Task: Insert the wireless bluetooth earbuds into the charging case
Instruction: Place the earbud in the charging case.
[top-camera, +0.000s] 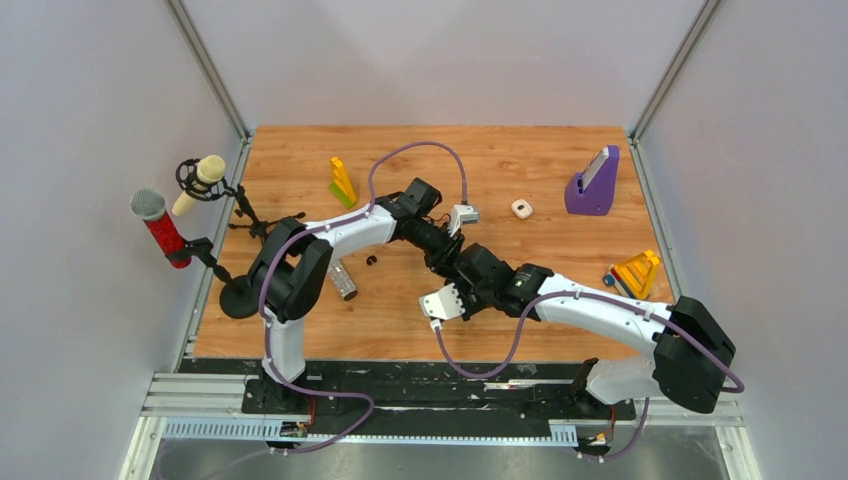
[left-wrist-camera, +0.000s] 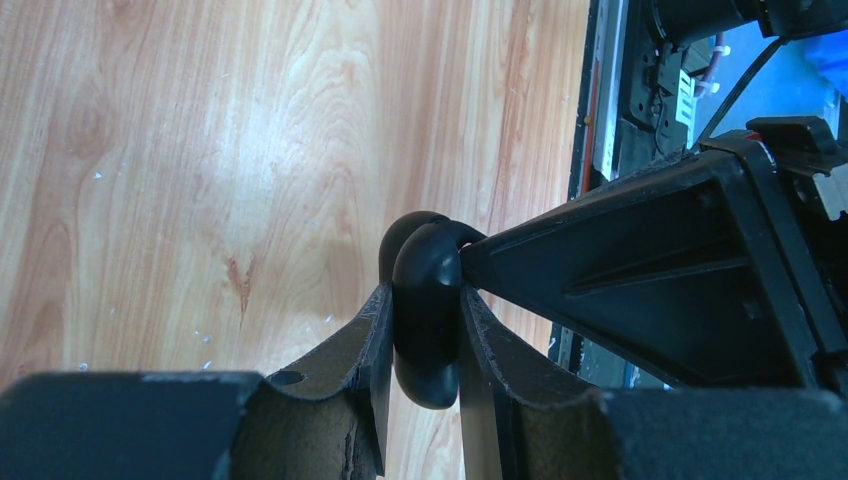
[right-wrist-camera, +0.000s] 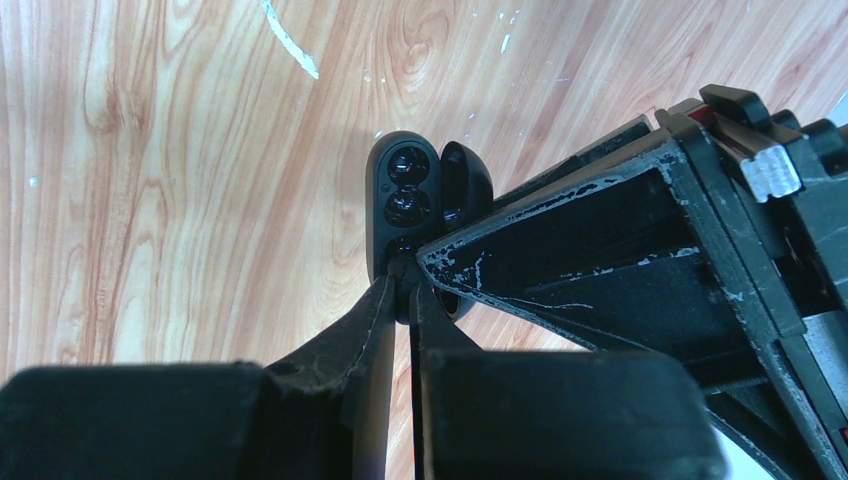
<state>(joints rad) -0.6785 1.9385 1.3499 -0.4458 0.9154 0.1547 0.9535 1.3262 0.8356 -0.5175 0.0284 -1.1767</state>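
left gripper (left-wrist-camera: 426, 305) around black charging case (left-wrist-camera: 425, 258)

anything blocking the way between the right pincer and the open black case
Nothing visible does. The black charging case, clamped in the left pincer, has its lid swung open and its sockets exposed. The right pincer sits shut at the case's lower end; what it pinches, if anything, is hidden.

Grey walls (top-camera: 90, 100) flank wooden tabletop (top-camera: 500, 150), floor (top-camera: 450, 462) possibly metal.
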